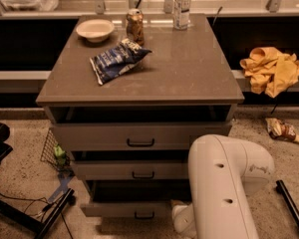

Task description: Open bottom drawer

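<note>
Nearest you, the robot's white arm (224, 188) fills the lower right of the frame, bent down toward the cabinet's foot. The gripper (180, 217) sits at the arm's end, low in the frame, just right of the bottom drawer's black bar handle (144, 215). The arm's bulk covers most of the gripper, so you cannot tell how the jaws stand or whether they have hold of anything. The bottom drawer (119, 209) is at lower centre, lowest of the three. Its slim front stands forward of the one above, with a dark gap over it, so it looks at least partly drawn out. The arm's low reach fits a pull at that height, and it needs room to travel toward you. Above it come the middle drawer (104, 170) and the taller top drawer (89, 136), each stepped back a little. On the tabletop (189, 73) a blue chip bag (118, 59) lies flat left of centre. Beyond it stand a can (135, 26), a shallow bowl (94, 30) and a tall bottle at the far edge. All are upright and away from the front lip, so a steady pull below should not disturb them. A yellow cloth (271, 69) is heaped on the ledge at the right.
</note>
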Robot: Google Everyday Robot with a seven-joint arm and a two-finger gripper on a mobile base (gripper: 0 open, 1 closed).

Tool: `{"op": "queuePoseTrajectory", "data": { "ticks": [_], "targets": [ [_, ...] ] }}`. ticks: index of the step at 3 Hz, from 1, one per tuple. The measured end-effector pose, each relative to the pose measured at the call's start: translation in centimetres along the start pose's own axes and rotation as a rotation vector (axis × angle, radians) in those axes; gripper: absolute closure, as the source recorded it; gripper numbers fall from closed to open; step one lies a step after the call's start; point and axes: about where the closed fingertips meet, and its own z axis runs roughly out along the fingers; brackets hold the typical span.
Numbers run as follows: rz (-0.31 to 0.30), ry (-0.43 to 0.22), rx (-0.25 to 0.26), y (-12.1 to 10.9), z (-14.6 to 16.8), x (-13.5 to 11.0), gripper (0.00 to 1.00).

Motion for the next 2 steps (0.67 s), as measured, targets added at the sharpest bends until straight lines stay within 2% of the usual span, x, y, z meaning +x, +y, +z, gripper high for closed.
{"op": "queuePoseTrajectory", "data": {
  "ticks": [1,2],
  "targets": [
    [0.007,-0.014,-0.004,0.77,-1.35,0.77,1.0],
    [0.007,-0.014,-0.004,0.77,-1.35,0.77,1.0]
  ]
}}
